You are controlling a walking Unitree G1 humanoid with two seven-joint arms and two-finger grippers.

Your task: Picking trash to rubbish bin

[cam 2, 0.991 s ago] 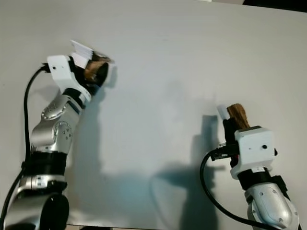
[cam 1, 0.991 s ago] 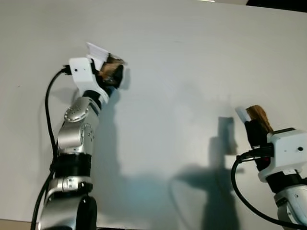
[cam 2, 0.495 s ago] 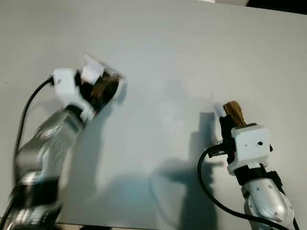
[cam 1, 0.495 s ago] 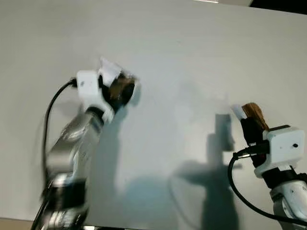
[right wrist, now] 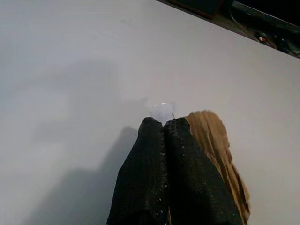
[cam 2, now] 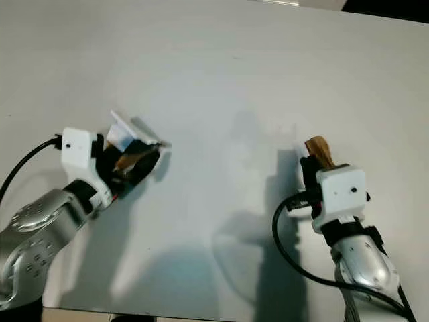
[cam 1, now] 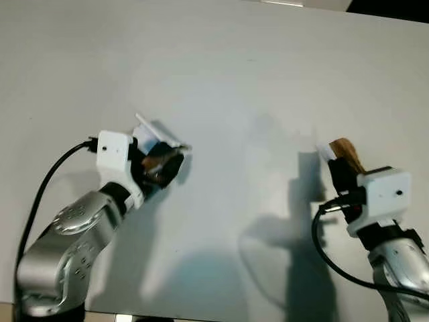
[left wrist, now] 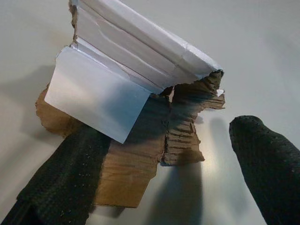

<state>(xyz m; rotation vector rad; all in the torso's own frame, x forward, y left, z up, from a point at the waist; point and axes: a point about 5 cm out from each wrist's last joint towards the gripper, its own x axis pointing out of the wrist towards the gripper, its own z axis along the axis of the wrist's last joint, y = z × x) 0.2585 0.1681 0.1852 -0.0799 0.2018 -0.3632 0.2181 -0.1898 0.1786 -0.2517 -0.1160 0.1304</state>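
— Two grippers, each with a scrap. What does the left gripper have?

— A torn piece of cardboard, brown and corrugated with a white folded face. In the left wrist view one black finger lies against the scrap at lower left of the frame, while the other finger stands well apart at lower right, so the gripper is spread. I cannot tell whether the scrap rests on the one finger or on the surface.

— And the head views?

— They show that gripper at left centre of the frame, over the pale counter, the silver left arm rising from the lower left corner and bent toward the middle.

— The right gripper?

— At right centre, pointing up the frame. The right wrist view shows its fingers pressed together on a small brown scrap with a white tip.

— Room to move?

— Plain counter lies between the two grippers and above them; its dark far edge cuts the upper right corner.
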